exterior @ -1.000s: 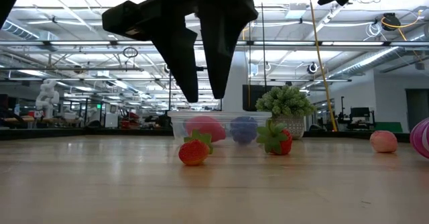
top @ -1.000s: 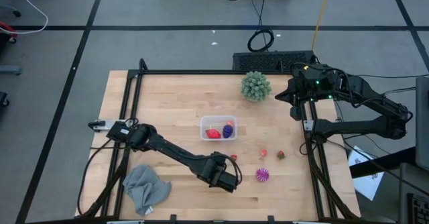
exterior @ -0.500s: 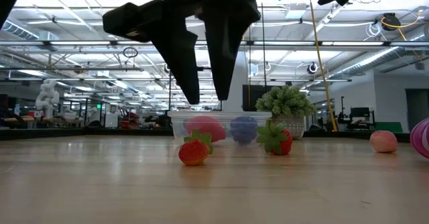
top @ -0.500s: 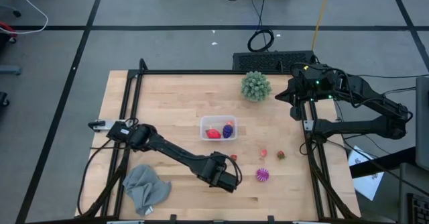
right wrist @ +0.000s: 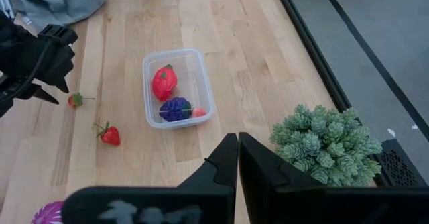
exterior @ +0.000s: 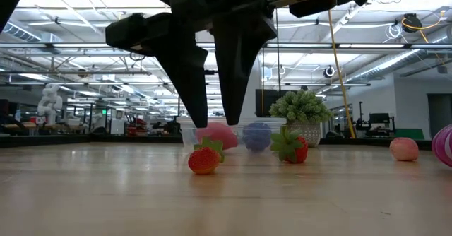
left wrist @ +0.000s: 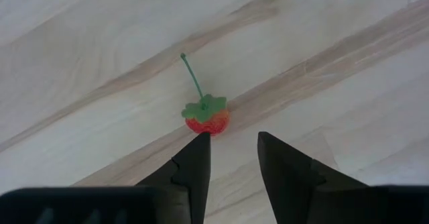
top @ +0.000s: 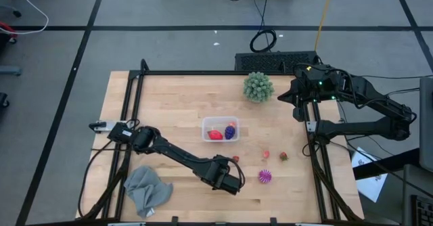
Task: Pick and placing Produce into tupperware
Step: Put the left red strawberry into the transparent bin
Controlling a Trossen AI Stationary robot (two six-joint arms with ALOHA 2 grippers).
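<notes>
Above the pale wooden table (top: 169, 104), I am hanging my left gripper (exterior: 215, 119) just over a small red toy strawberry with a green leafy cap and thin stem (left wrist: 206, 117), my two dark fingers (left wrist: 191, 167) standing partly apart with nothing between them. From my left wrist, the fingertips are framing the near side of the berry without touching it. Seen from above, that gripper (top: 233, 180) is sitting toward the front of the table, just in front of the same berry (top: 235, 159).

Behind it, the small clear rectangular plastic container with rounded corners (top: 206, 122) is resting near the table's centre, already holding a larger red fruit (top: 215, 135) and a dark purple bumpy fruit (top: 231, 130). From the right wrist, a small red-orange piece is also showing just beside the purple one, though I cannot tell what it is.

To the right of the container, a pale pink round fruit (top: 266, 155), a second red strawberry (top: 283, 156) and a striped magenta ball (top: 264, 177) are lying apart on the bare wood.

A green potted plant (top: 258, 86) is standing at the back of the table, and a crumpled grey cloth (top: 147, 189) is lying at the front left corner.

My right gripper (right wrist: 237, 143) is waiting with its fingers pressed together and empty, raised at the back right edge (top: 298, 97), near the potted plant.
</notes>
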